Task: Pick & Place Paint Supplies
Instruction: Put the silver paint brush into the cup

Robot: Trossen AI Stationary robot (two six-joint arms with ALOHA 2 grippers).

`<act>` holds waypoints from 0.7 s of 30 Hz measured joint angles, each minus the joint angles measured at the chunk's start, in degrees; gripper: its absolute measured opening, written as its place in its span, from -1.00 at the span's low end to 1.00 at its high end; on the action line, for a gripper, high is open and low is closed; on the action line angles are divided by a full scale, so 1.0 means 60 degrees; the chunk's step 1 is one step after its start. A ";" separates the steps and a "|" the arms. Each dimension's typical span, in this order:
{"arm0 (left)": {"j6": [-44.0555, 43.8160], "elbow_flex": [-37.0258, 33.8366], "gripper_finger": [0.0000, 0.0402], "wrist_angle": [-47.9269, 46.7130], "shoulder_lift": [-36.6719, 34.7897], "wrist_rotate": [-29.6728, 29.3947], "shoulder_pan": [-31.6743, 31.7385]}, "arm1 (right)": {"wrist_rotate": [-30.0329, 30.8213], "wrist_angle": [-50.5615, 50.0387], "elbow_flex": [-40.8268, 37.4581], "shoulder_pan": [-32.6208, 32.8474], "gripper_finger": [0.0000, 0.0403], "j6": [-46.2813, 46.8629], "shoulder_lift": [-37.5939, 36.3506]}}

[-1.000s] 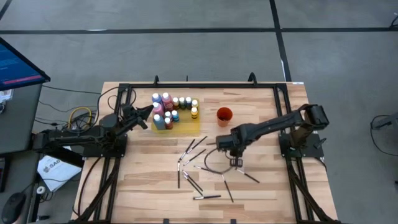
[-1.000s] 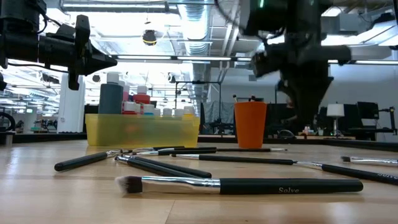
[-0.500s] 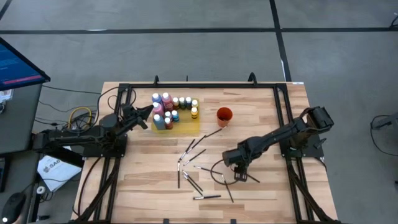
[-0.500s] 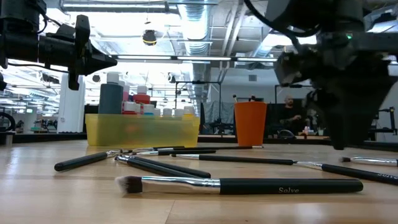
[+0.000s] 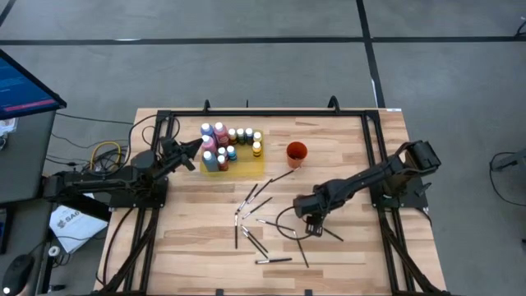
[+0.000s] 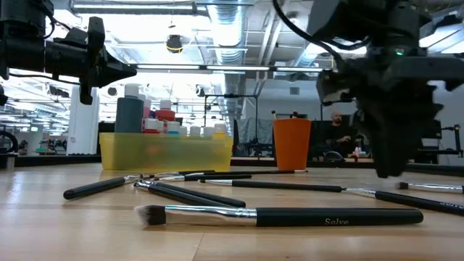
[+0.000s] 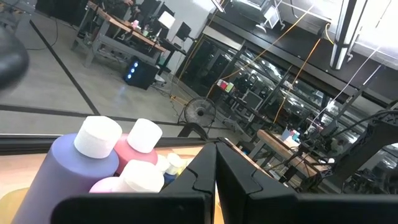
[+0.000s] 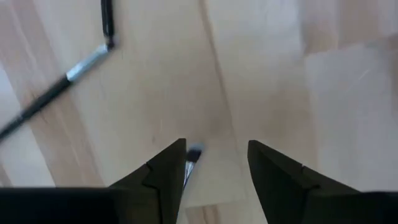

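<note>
Several thin dark brushes (image 5: 256,205) lie scattered flat on the wooden table, one large in the low view (image 6: 290,215). Small paint bottles (image 5: 223,141) with pale caps stand in a yellow tray (image 5: 246,167). My right gripper (image 5: 312,224) points down, open, low over the brushes at the table's middle right. In its wrist view (image 8: 216,148), a brush's light tip (image 8: 193,153) lies between the fingers, close to one of them. My left gripper (image 5: 197,149) hangs shut and level just left of the bottles (image 7: 99,155).
An orange-red cup (image 5: 296,152) stands upright behind the brushes, right of the tray (image 6: 167,152). Another brush (image 8: 56,93) lies on the bare wood beyond my right gripper. A dark cable loops above the table by the right arm (image 5: 283,222).
My right gripper has moved from near the cup toward the table's near edge and sunk, now standing low over the brushes. The left arm has kept still.
</note>
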 joint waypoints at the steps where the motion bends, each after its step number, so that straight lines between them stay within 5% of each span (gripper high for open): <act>1: 0.0000 0.0000 -0.99 0.0002 0.0000 0.0000 0.0000 | -0.0006 0.0061 -0.0090 0.0021 -0.17 0.0014 -0.0001; 16: 0.0000 0.0000 -0.99 0.0068 0.0000 -0.0001 0.0000 | 0.0279 0.0442 -0.0253 0.0644 -0.22 0.0546 0.0757; 21: 0.0000 0.0000 -0.99 0.0073 0.0000 -0.0001 0.0000 | 0.0698 0.0210 -0.0261 0.0668 -0.57 0.0659 0.0717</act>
